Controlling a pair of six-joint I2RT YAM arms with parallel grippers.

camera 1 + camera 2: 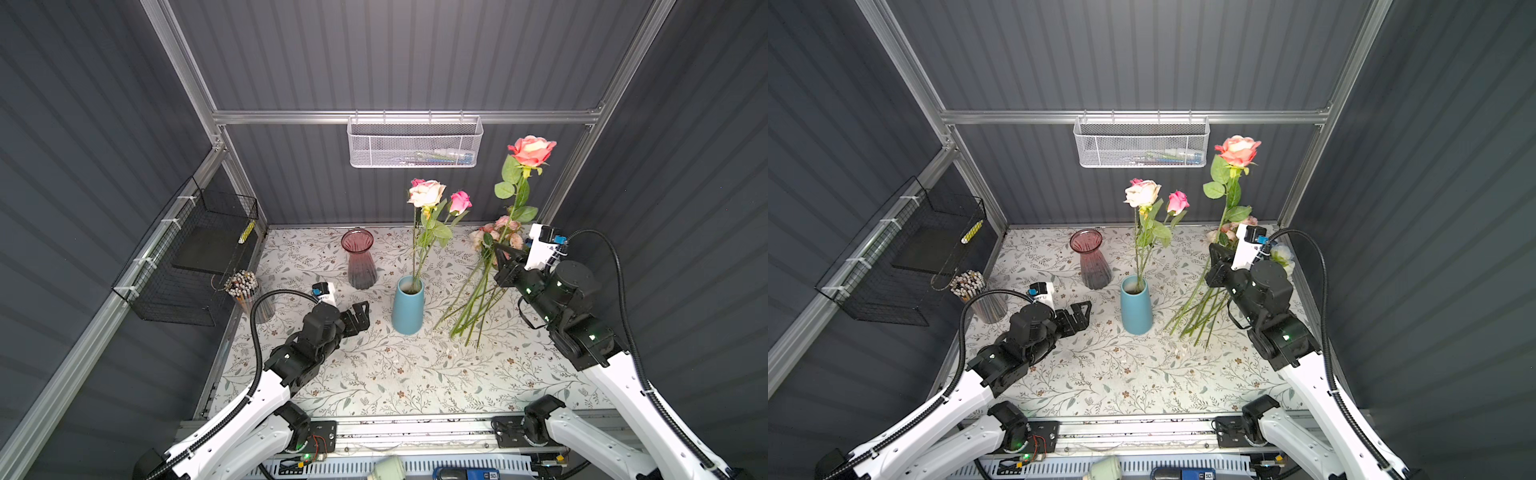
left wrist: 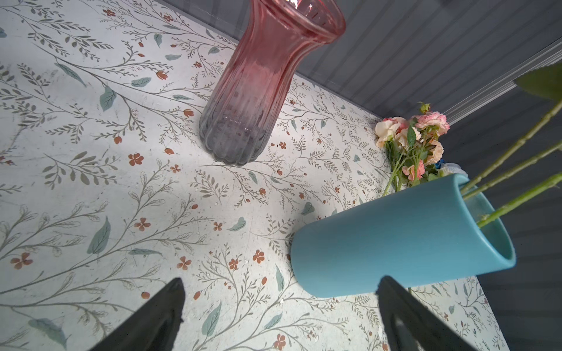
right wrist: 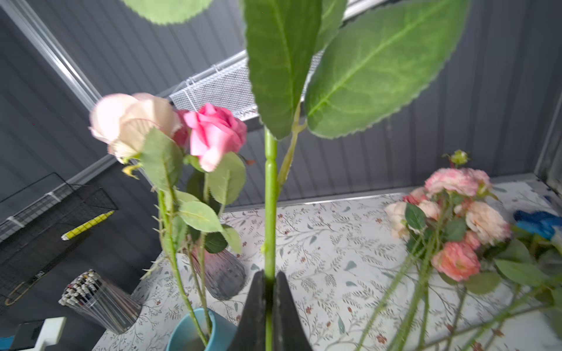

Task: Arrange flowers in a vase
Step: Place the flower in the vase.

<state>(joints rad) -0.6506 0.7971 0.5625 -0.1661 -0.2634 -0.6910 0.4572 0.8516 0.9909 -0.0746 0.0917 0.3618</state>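
Clenched on the stem of a peach-pink rose [image 1: 532, 150], the right hand [image 3: 269, 278] holds it upright above the loose flowers [image 1: 473, 303] far right on the counter [image 1: 374, 374]; next, I judge, the stem must swing left and drop into the blue vase [image 1: 408, 307], beside the released, empty left hand [image 1: 362, 316]

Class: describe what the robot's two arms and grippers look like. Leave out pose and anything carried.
Both the left arm and right arm have white shells with black joints showing small green lights. A black ribbed hose runs along each to a white wrist box with a blue plug. The left gripper and right gripper are black, with tapering, pointed jaws.
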